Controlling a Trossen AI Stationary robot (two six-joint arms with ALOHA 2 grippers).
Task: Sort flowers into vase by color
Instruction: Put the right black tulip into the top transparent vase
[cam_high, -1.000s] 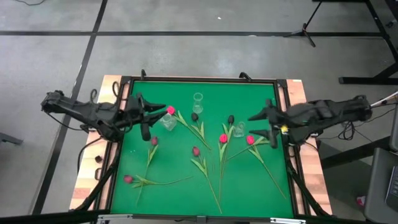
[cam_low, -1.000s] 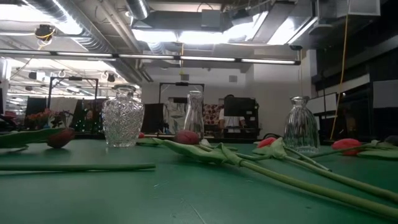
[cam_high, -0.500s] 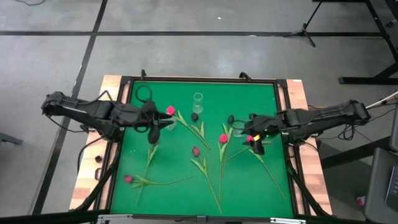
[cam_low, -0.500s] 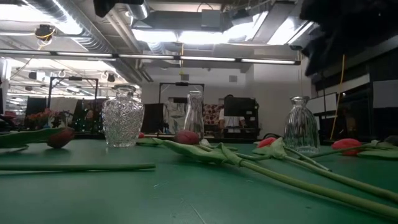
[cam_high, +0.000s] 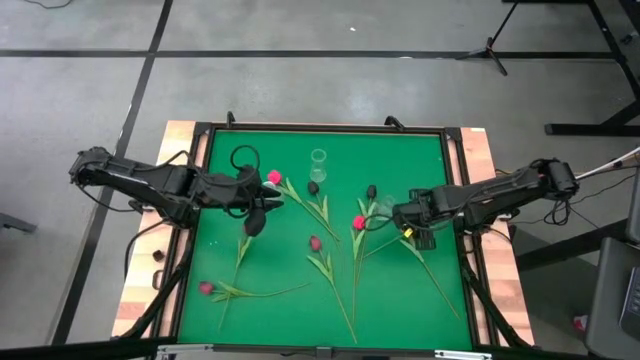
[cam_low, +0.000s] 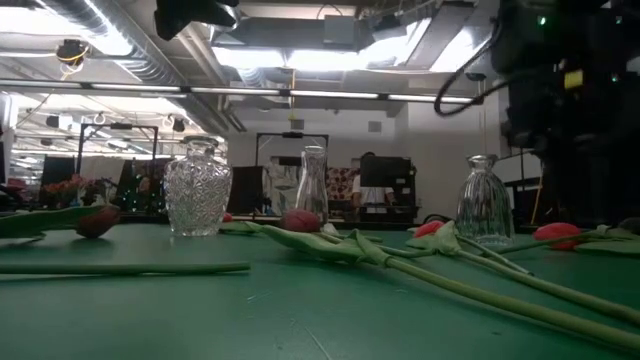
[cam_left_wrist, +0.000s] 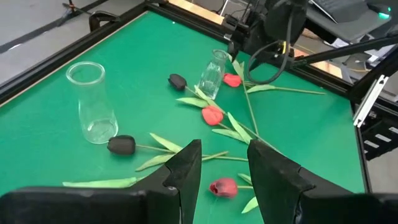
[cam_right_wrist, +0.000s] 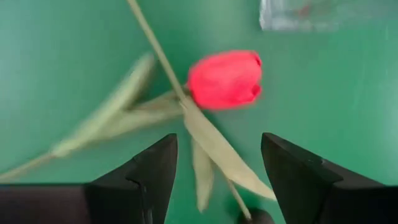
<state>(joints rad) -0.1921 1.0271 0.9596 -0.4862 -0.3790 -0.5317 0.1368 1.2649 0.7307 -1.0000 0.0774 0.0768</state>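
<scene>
Several artificial tulips lie flat on the green table mat (cam_high: 420, 150). Their heads are pink-red (cam_high: 358, 222), dull magenta (cam_high: 315, 242) or near-black (cam_high: 313, 187). Three clear vases stand upright among them: a cut-glass one (cam_low: 197, 188), a slim one (cam_high: 318, 160) and a bell-shaped one (cam_high: 384, 208). My right gripper (cam_high: 410, 228) points down, open, over a pink-red tulip head (cam_right_wrist: 225, 79), with a finger on either side and above it. My left gripper (cam_high: 254, 218) is open and hovers over the mat by the cut-glass vase.
The mat sits in a raised black frame (cam_high: 200, 180) with wooden boards outside it. More tulips lie near the mat's near-left corner (cam_high: 206, 288) and along its middle (cam_high: 335, 280). A near-black tulip (cam_left_wrist: 121, 144) lies close in front of my left gripper (cam_left_wrist: 224, 168).
My right gripper moved toward the table's near edge and down, tipping to point down over the pink-red tulip beside the bell-shaped vase. My left gripper moved toward the table's right and slightly toward the near edge. No flower or vase has moved.
</scene>
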